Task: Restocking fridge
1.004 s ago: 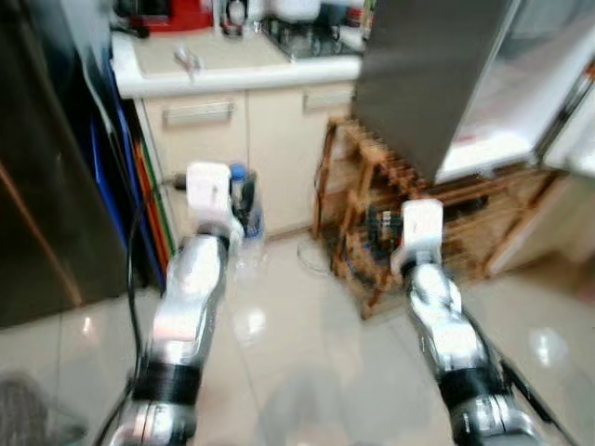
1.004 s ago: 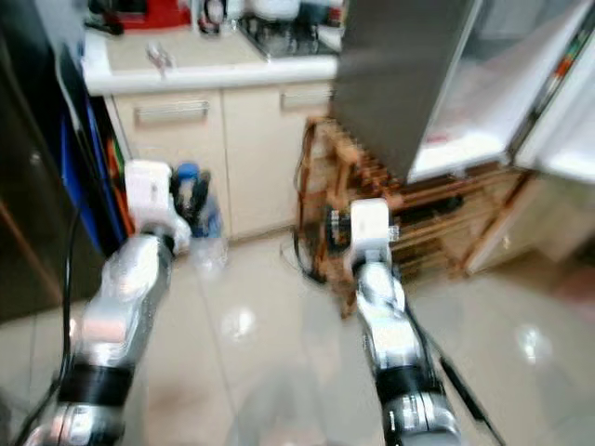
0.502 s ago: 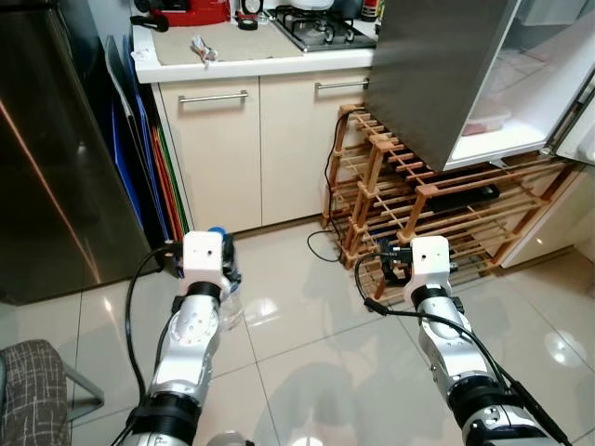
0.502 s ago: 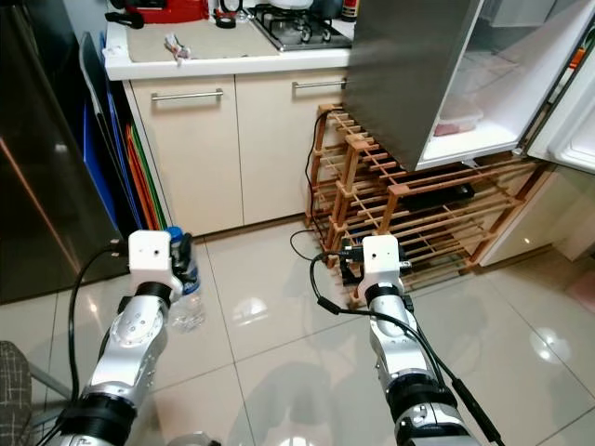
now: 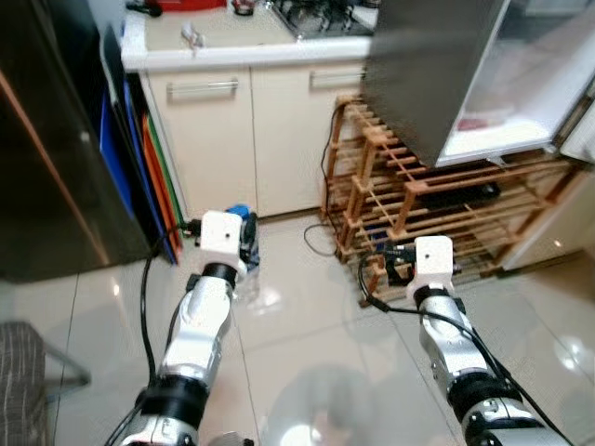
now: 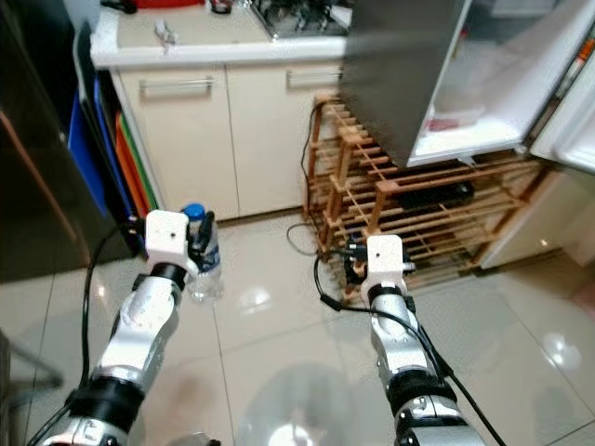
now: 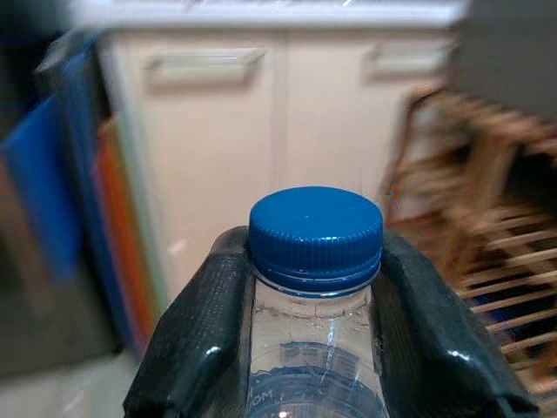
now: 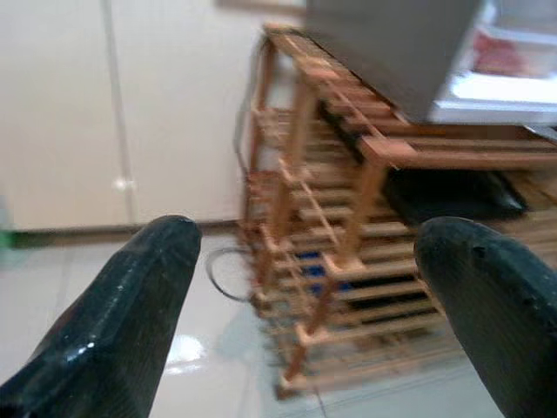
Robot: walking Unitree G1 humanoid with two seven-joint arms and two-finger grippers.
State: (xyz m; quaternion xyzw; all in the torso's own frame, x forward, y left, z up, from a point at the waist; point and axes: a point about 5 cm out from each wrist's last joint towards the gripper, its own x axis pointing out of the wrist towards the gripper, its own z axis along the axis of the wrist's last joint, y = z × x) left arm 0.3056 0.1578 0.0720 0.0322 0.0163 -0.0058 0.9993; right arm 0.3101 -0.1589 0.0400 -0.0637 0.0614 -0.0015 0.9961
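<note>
Two silver arms are stretched out over the shiny tiled floor (image 5: 307, 344). A clear water bottle (image 7: 315, 348) with a blue cap (image 7: 315, 233) is held upright in the left tool (image 7: 315, 340). The bottle sits right between the two black fingers (image 7: 196, 335), which are pressed against its sides just under the cap. In the right eye view the bottle is seen just past the white wrist block of the left arm, above the floor and in front of the cream cupboard doors (image 6: 186, 139).

The right tool (image 8: 313, 305) is spread wide with nothing between its fingers. It is pointed at a wooden rack (image 5: 437, 200) that stands on the floor, near it but apart from it. A black cable (image 5: 321, 243) lies on the floor beside the rack.

Above the rack the grey fridge door (image 5: 423, 65) is seen swung open, and white shelves (image 5: 507, 130) are seen inside. A countertop (image 5: 223, 37) with a stove (image 5: 321, 14) sits on top of the cupboards. Blue and orange boards (image 5: 139, 167) are leaned beside the cupboards.
</note>
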